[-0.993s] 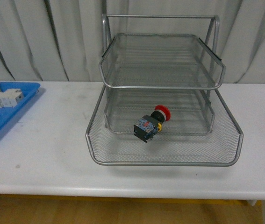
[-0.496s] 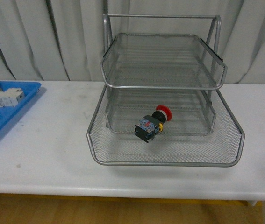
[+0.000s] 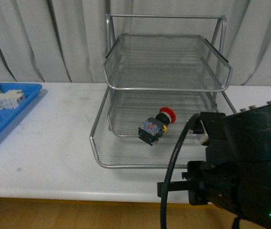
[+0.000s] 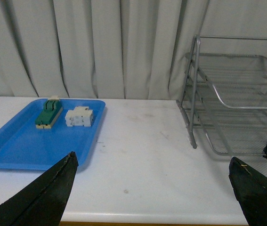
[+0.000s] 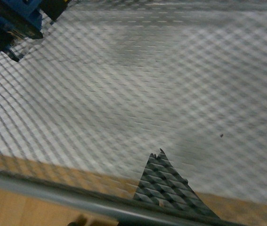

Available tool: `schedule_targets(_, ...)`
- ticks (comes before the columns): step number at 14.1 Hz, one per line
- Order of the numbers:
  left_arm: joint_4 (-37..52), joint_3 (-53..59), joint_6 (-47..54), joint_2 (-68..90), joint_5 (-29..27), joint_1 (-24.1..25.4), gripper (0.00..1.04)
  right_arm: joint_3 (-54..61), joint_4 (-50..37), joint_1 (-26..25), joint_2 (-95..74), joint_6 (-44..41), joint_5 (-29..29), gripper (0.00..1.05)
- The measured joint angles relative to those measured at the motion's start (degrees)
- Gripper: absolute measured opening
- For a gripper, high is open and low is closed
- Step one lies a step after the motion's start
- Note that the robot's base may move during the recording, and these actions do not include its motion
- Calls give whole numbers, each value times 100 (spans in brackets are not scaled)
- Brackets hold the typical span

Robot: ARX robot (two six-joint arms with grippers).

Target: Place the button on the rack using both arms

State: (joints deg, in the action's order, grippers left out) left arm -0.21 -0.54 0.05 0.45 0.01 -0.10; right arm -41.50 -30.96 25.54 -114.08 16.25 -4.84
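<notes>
At the near right edge of the bench, the right arm fills the lower right of the front view, its dark housing and cable covering the rack's near right corner. Its gripper is not visible there, and the right wrist view shows only one dark fingertip seen through blurred mesh, so whether its pincer is wide or narrow cannot be told. The left gripper hangs over the near edge of the bench to the left of the rack, its two fingertips spread wide with nothing between them.

Further in, the button lies on its side on the mesh of the rack's pulled-out bottom tray, roughly midway along it, red cap pointing toward the back right. No gripper touches it. Judged from this, the placing itself looks done; what may remain is pushing the bottom tray back under the upper tiers, and the right arm's position by the tray front would suit that, though this is only a guess.

Toward the far left edge of the bench sits a blue tray holding a green switch and a white terminal block. The front view cuts the blue tray off at its left side, and the rack's right front corner is hidden behind the arm.
</notes>
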Motion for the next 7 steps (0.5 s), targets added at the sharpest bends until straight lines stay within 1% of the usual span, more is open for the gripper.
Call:
schedule_targets(2, 0, 0, 0, 0, -2, -2, 98, -249, 15, 109, -431, -199, -175, 2)
schedule_targets(3, 0, 0, 0, 0, -2, 0, 98, -546, 52, 127, -715, -337, -229, 2)
schedule_targets(4, 2, 0, 0, 0, -2, 0, 98, -1108, 55, 0, -933, -459, -334, 2)
schedule_targets(5, 0, 0, 0, 0, -2, 0, 98, -1421, 164, -63, -973, -610, -391, 2)
schedule_targets(7, 0, 0, 0, 0, 0, 0, 98, -1580, 308, -85, -1091, -601, -402, 2)
